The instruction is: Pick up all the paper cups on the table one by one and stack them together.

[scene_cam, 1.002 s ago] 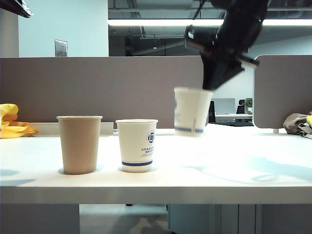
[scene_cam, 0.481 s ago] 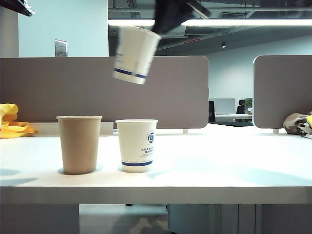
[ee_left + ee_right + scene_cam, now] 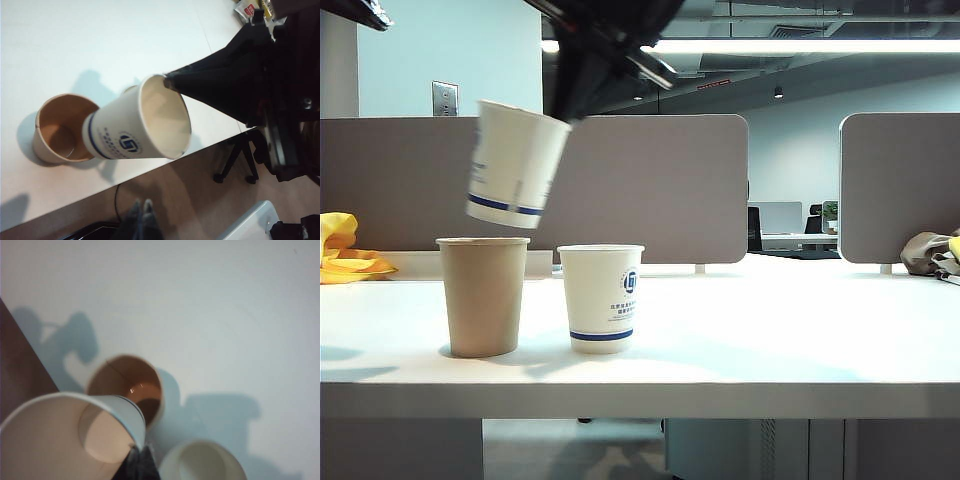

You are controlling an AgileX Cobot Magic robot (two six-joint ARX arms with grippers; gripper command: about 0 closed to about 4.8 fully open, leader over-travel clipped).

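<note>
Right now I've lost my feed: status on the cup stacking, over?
Right gripper shut on carried white cup, tilted above brown cup. Left gripper partly visible. Second white cup stands alongside on table. Nothing blocking the brown cup.

The right end effector (image 3: 582, 75) is matte black — angular, tapering to a narrow wedge, with a thin straight bar along its upper side. From the left wrist view its body (image 3: 235, 87) reads as a dark, flat-faced cone joined to a blockier black housing with a small round fastener.
</note>
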